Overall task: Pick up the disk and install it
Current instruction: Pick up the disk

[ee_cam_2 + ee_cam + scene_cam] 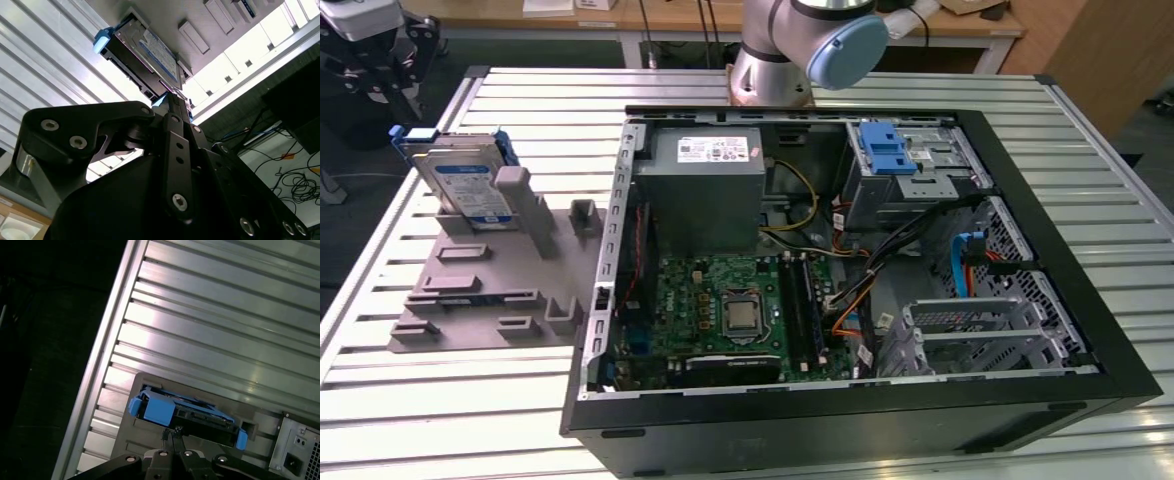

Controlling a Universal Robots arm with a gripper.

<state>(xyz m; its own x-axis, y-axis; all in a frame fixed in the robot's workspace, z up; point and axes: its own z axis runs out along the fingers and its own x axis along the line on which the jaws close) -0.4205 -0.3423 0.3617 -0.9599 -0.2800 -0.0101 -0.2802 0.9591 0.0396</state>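
Clearly the disk (460,180) is not yet lifted. It stands on its edge in a grey holder (480,290) on the table (427,420), at the exterior view's left of the open computer case (1067,330). Its label side faces the exterior camera and it leans back a little. The blue bracket frames it at the upper corners.

The pincer (171,432) hangs above the disk, and its two fingers are together with nothing between them. In the first wrist view the fingertips point down at the upper narrow edge of the disk (190,415), near the middle of this edge. In the exterior view the dark pincer (384,80) is at the far corner of the table, higher than the disk and apart from it, so I judge there is no contact.

The relation that matters is the direction of the disk's upper edge. In the first wrist view it runs as a long thin strip across the picture, from one blue corner to the other, and the two fingers sit side by side nearly along the same line. So, as I judge it, the fingers would open along the length of the edge and not across the thin side. The second wrist view shows the disk (150,50) straight ahead of the fingers, with the label side turned to this camera.
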